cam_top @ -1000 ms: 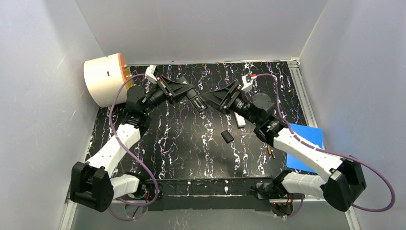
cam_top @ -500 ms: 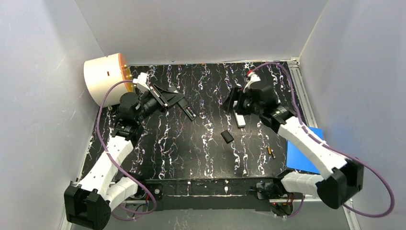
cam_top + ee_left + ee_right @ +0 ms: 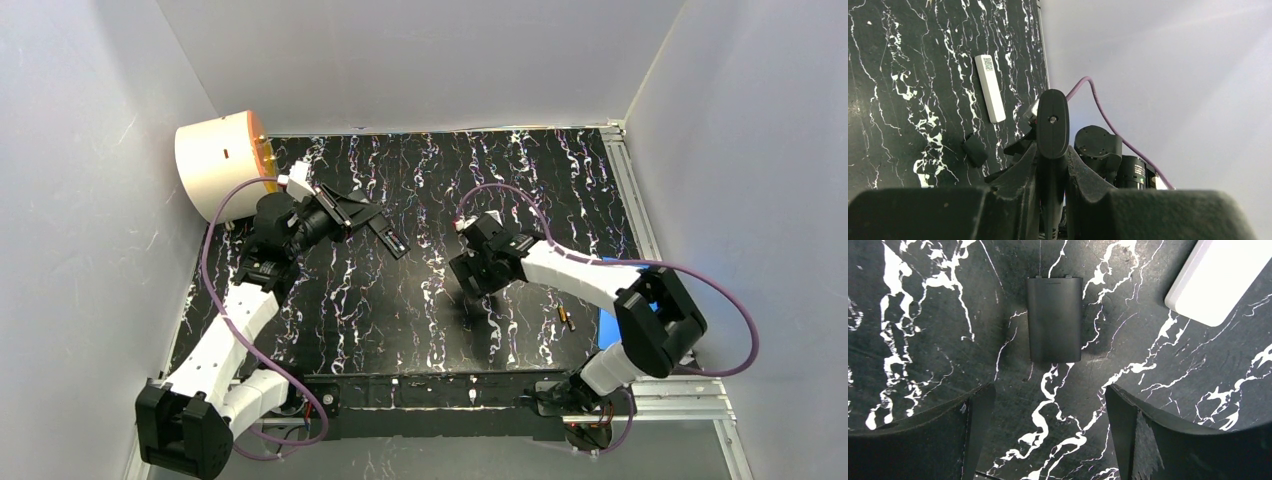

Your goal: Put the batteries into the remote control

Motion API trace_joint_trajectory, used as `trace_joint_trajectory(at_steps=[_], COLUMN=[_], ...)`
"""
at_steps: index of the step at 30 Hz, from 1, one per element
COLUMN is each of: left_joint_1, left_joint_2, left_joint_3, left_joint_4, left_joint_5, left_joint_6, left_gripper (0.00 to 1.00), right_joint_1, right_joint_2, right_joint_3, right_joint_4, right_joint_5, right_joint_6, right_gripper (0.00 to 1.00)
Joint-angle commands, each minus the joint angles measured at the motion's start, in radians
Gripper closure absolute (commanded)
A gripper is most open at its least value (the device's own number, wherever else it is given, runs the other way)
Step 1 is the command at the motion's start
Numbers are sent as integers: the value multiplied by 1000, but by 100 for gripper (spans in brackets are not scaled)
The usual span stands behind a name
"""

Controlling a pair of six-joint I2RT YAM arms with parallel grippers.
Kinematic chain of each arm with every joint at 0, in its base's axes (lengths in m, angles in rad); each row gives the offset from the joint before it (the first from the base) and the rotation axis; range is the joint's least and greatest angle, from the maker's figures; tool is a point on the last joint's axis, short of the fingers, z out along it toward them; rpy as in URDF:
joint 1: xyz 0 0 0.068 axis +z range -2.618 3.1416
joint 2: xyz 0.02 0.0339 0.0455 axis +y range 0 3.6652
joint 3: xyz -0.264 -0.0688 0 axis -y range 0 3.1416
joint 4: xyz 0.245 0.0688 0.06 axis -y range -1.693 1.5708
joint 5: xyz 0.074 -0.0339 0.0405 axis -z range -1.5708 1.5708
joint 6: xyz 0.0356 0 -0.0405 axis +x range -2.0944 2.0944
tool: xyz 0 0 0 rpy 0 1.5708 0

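My left gripper (image 3: 362,214) is shut on a black remote control (image 3: 392,238) and holds it above the table at the back left. In the left wrist view the remote (image 3: 1052,120) stands on edge between the fingers of the left gripper (image 3: 1052,152). My right gripper (image 3: 472,280) is open and empty, pointing down just above a black battery cover (image 3: 1054,319) that lies flat on the table ahead of the right gripper (image 3: 1048,407). Two black-and-gold batteries lie on the table to the right.
A white remote (image 3: 1218,280) lies beside the cover; it also shows in the left wrist view (image 3: 989,89). A cream cylinder with an orange lid (image 3: 218,165) stands at the back left. A blue pad (image 3: 606,322) peeks out at the right edge. White walls surround the table.
My right arm has swung down and toward the middle, from near the held remote to just above the battery cover. My left arm has moved slightly left and down with the black remote.
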Motion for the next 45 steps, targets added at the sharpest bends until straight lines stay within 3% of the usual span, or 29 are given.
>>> trace_joint_trajectory(at_steps=[1,18,24,30,36,45], left_joint_1=[8,9,9,10,9,5], left_joint_2=[11,41,38,32,57,132], left_joint_3=[9,19,19,6,-6,66], left_joint_4=[-10,-10,-10,-10,-10,9], left_joint_5=[14,24,28,34,80,217], left_joint_6=[7,7,3,2,-5,11], left_gripper=[100,100,100,100,100,100], right_joint_1=[9,9,8,8,8,8], right_joint_2=[48,203,220,175,29,-144], right_joint_3=[9,18,24,18,62,273], right_joint_4=[37,117,88,76,60,-38], right_joint_5=[47,-16,-11,15,29,-98], right_joint_6=[-58,-80,-44,-10,31,69], right_gripper=[12,36,52,58,60,60])
